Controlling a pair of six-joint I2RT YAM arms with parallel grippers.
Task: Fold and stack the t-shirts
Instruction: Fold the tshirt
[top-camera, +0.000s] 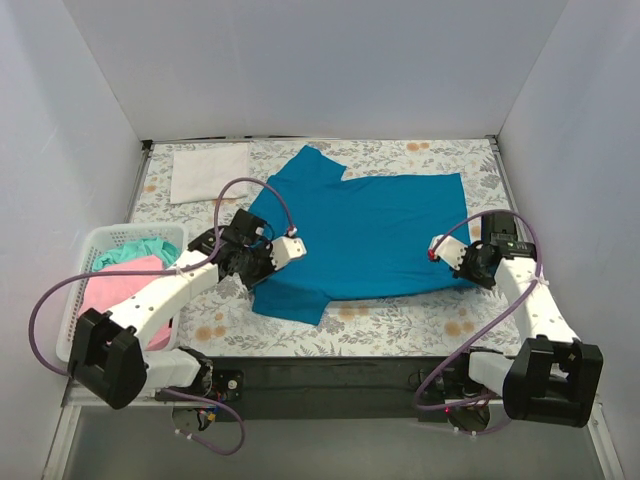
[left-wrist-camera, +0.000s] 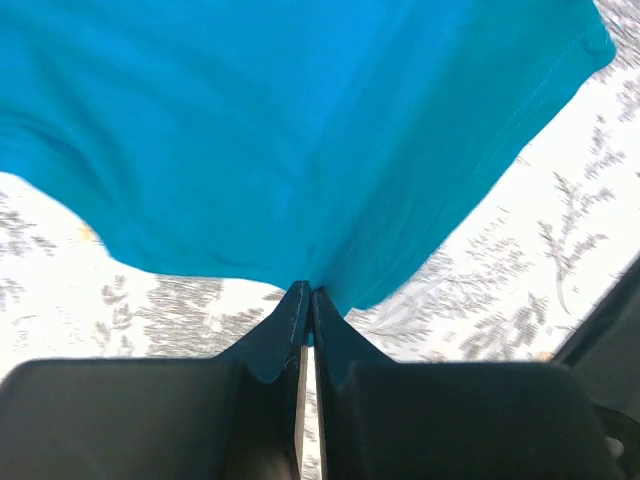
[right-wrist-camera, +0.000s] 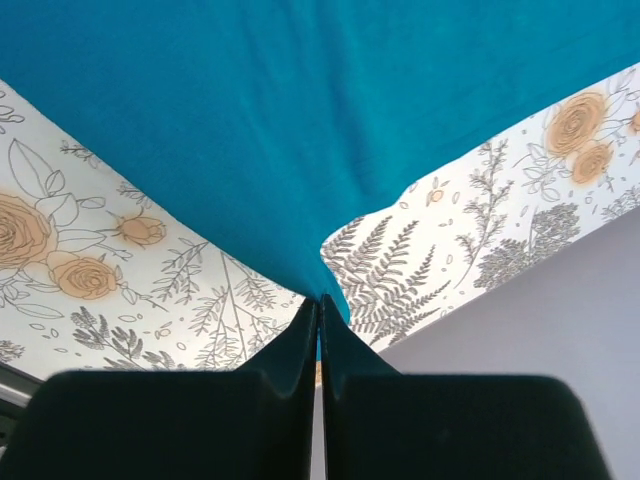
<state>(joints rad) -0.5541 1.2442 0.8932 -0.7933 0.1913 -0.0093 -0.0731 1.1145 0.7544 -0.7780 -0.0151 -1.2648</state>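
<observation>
The teal-blue t-shirt (top-camera: 375, 232) lies spread on the flowered cloth in the middle of the table. My left gripper (top-camera: 262, 262) is shut on its near left edge by the sleeve; the left wrist view shows the shirt (left-wrist-camera: 290, 140) pinched between the fingertips (left-wrist-camera: 306, 295). My right gripper (top-camera: 470, 268) is shut on the near right corner of the hem; the right wrist view shows the shirt (right-wrist-camera: 330, 110) drawn into the closed tips (right-wrist-camera: 319, 303). A folded white t-shirt (top-camera: 209, 171) lies at the far left. Pink (top-camera: 120, 285) and mint green (top-camera: 135, 250) shirts sit in the basket.
A white slatted plastic basket (top-camera: 78, 270) stands at the left edge of the table. Pale walls close in the left, back and right sides. The flowered cloth (top-camera: 400, 325) covers the table up to a dark front rail (top-camera: 330, 375).
</observation>
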